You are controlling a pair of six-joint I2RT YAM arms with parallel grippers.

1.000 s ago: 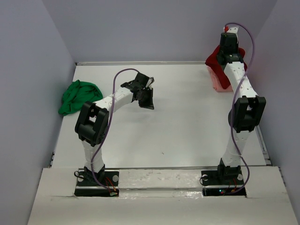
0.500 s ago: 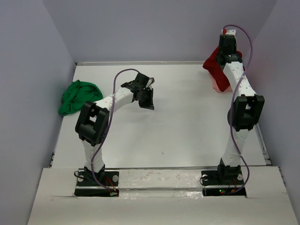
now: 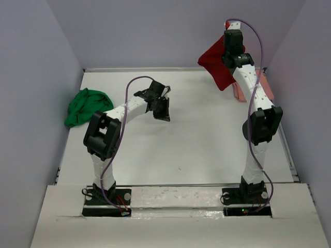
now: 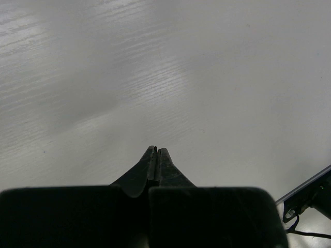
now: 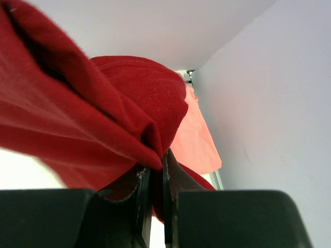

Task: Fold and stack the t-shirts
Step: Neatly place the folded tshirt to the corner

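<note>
Right arm has just hauled the dark red shirt (image 3: 214, 64) up off the far-right corner: a second ago it already hung over the salmon pink shirt (image 3: 265, 85), now it hangs in the air at about 1 o'clock, clear of the table (image 3: 207, 139) and swung left of where it lay. The right gripper (image 5: 153, 171) is nearly closed, jaws pinching a thick fold of the red cloth between them. Pink shirt is now uncovered, flat against the right wall at 2 o'clock. Nothing else has moved: the left gripper (image 4: 156, 154) is fully closed on nothing, hovering just off centre toward 11 o'clock, and the green shirt (image 3: 87, 106) is a crumpled heap at 9 to 10 o'clock by the left wall. Read: pick of the first shirt is done, and it looks like a carry to the open middle for laying out; no folding or stacking started. Orientation: the red shirt hangs as a bunched drape from a single pinch point, long axis running down from the gripper and trailing toward 8 o'clock. Can't tell collar from hem or where the sleeves are, too wadded. It will likely need spreading flat before any fold.
</note>
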